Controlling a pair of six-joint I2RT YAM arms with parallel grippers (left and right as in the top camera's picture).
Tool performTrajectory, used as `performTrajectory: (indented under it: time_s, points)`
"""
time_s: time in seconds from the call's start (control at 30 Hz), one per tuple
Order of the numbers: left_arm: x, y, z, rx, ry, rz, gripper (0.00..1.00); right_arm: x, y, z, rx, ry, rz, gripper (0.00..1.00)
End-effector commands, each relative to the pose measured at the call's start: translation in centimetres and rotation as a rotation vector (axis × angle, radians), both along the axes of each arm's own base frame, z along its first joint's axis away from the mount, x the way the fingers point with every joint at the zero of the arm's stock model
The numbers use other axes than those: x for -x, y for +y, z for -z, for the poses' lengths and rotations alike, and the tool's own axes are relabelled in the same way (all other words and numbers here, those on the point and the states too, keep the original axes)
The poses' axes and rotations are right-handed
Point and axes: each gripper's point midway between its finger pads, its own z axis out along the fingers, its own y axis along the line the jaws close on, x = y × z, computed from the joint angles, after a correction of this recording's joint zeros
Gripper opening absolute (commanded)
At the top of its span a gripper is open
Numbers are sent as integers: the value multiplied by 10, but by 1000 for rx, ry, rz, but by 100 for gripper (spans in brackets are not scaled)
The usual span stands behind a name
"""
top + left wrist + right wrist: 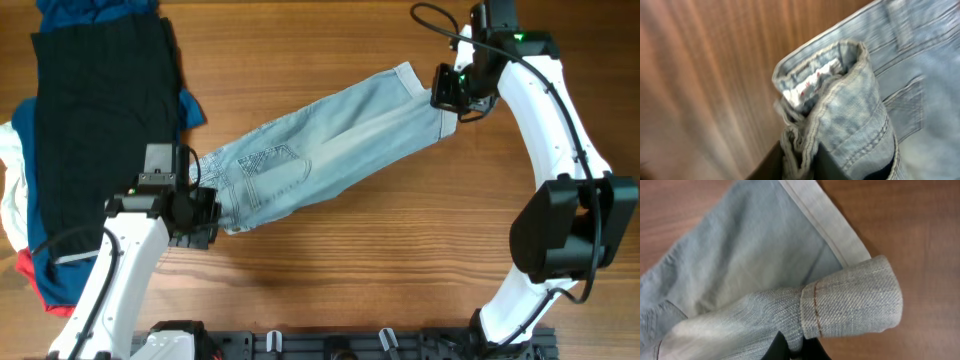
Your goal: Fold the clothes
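Observation:
The light blue denim shorts [320, 150] lie stretched slantwise across the table, waistband at lower left, cuffed hems at upper right. My left gripper [205, 205] is shut on the bunched waistband [830, 100], a back pocket showing beside it. My right gripper [452, 98] is shut on one cuffed leg hem [850, 300], which curls up over the fingers; the other leg's hem [815, 215] lies flat on the table behind it.
A large black garment [100, 110] lies on a heap of navy, white and red clothes [25, 240] at the table's left. Bare wood shows around the shorts and along the front edge.

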Motion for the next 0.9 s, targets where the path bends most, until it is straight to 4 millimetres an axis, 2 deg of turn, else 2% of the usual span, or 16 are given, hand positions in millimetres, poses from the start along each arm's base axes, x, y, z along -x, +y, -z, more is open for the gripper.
performTrajectory:
  time_s: [0.0, 0.03, 0.1, 0.17, 0.2, 0.27, 0.37, 0.53, 0.6, 0.63, 0.67, 0.7, 0.73, 0.77, 0.8, 0.87]
  points:
    - [-19, 19, 8, -97, -41, -36, 41, -23, 0, 0, 35, -74, -14, 13]
    - [-24, 22, 7, -115, -60, -41, 48, -29, 6, -1, 23, -101, -42, 20]
    - [-35, 32, 5, -170, -103, -58, 98, -44, 20, 0, 11, -162, -87, 63]
    - [-44, 43, 2, -228, -142, -76, 100, -55, 32, 1, 14, -212, -137, 84]
    - [-47, 45, 0, -242, -157, -82, 100, -60, 38, 0, 19, -236, -159, 89]
    - [-55, 49, -3, -262, -191, -92, 100, -62, 43, -3, 19, -256, -176, 94]
    - [-67, 50, -8, -277, -246, -61, 100, -58, 47, -5, -3, -244, -187, 95]
    - [-103, 47, -29, -396, -417, 262, 100, -24, 55, 4, -59, -108, -221, 87]
    - [-108, 47, -34, -440, -433, 362, 99, -14, 61, 6, -75, -71, -248, 77]
    - [-109, 47, -38, -460, -436, 410, 96, -8, 67, 6, -95, -60, -279, 68]
    - [-111, 47, -43, -481, -436, 460, 84, -4, 70, 7, -99, -47, -288, 54]
    - [-111, 47, -47, -493, -435, 491, 73, 0, 73, 8, -99, -32, -295, 47]
    - [-111, 47, -57, -504, -434, 520, 29, 5, 77, 9, -100, -13, -305, 23]
    - [-110, 47, -66, -505, -435, 524, 12, 9, 79, 9, -99, 0, -314, 8]
    - [-108, 47, -75, -504, -434, 525, 4, 12, 80, 10, -98, 11, -320, 4]
    - [-100, 40, -92, -506, -427, 569, 4, 22, 84, 12, -93, 43, -340, 4]
